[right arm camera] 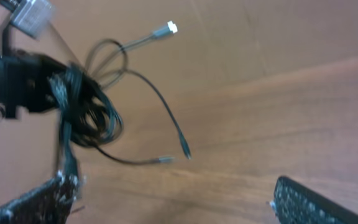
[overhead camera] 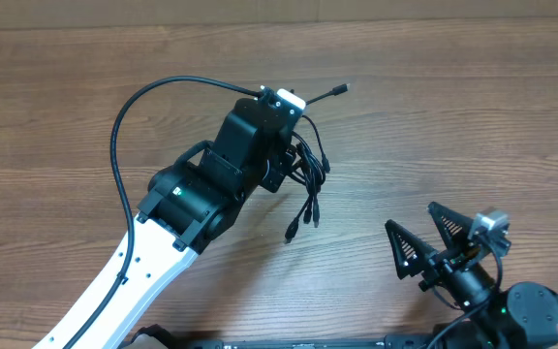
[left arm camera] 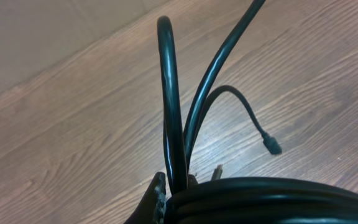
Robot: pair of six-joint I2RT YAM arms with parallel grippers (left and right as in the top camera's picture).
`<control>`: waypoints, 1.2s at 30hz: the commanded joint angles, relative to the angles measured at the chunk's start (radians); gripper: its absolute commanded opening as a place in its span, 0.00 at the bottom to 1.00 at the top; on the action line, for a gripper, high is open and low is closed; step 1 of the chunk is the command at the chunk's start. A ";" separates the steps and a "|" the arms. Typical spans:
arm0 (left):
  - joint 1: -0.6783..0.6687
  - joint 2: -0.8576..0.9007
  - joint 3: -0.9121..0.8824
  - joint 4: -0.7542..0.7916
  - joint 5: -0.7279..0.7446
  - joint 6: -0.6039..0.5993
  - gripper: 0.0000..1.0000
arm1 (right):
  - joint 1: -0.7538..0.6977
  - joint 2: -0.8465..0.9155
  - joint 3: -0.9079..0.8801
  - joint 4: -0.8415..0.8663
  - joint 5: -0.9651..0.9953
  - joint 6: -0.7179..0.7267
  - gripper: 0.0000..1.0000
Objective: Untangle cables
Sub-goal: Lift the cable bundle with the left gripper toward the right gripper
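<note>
The cables (overhead camera: pixel 310 184) are held as one bundle by the left gripper (overhead camera: pixel 287 167), a little left of the middle of the table (overhead camera: pixel 473 116). In the left wrist view several cords are seen to pass up beside the fingers (left arm camera: pixel 158 194), so the jaws are judged to be closed on the bundle. In the right wrist view, which is blurred, the bundle appears to be raised from the table, with coils wound close together under the gripper and loose ends hanging out of them. One plug (overhead camera: pixel 342 89) is pointed to the far right, and other ends are hung toward the near side.

The right gripper (overhead camera: pixel 432 240) is found at the near right, well apart from the cables. Its jaws are spread wide and nothing is held between them.

The task is judged to be at an early stage. No cable is seen separated and laid alone on the table; all cords are joined in the one knot. What is done, as far as can be seen, is only the grasp of the bundle. Nearly everything is left: a free end must be taken by the right gripper and pulled out of the coils while the bundle is kept firm, and this must be repeated until every cable is laid apart
</note>
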 commanded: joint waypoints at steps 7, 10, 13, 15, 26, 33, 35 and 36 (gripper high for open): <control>-0.007 -0.027 0.031 -0.026 0.123 -0.017 0.04 | -0.006 0.314 0.315 -0.199 -0.129 -0.068 1.00; -0.007 -0.027 0.031 -0.029 0.179 -0.017 0.04 | -0.006 0.340 0.316 -0.172 -0.174 -0.060 1.00; -0.007 -0.023 0.031 -0.024 0.247 -0.017 0.04 | -0.006 0.340 0.316 -0.172 -0.204 -0.060 1.00; -0.007 -0.011 0.031 -0.029 0.333 0.012 0.04 | -0.006 0.340 0.316 -0.172 -0.246 -0.061 1.00; -0.053 0.070 0.031 -0.007 0.491 0.067 0.04 | -0.006 0.340 0.316 -0.191 -0.330 -0.153 1.00; -0.138 0.094 0.031 0.064 0.490 0.095 0.04 | -0.006 0.340 0.316 -0.190 -0.400 -0.226 1.00; -0.138 0.100 0.031 0.074 0.490 0.095 0.04 | -0.006 0.340 0.316 -0.195 -0.399 -0.226 0.82; -0.138 0.102 0.031 0.077 0.490 0.095 0.04 | -0.006 0.340 0.316 -0.196 -0.400 -0.226 0.76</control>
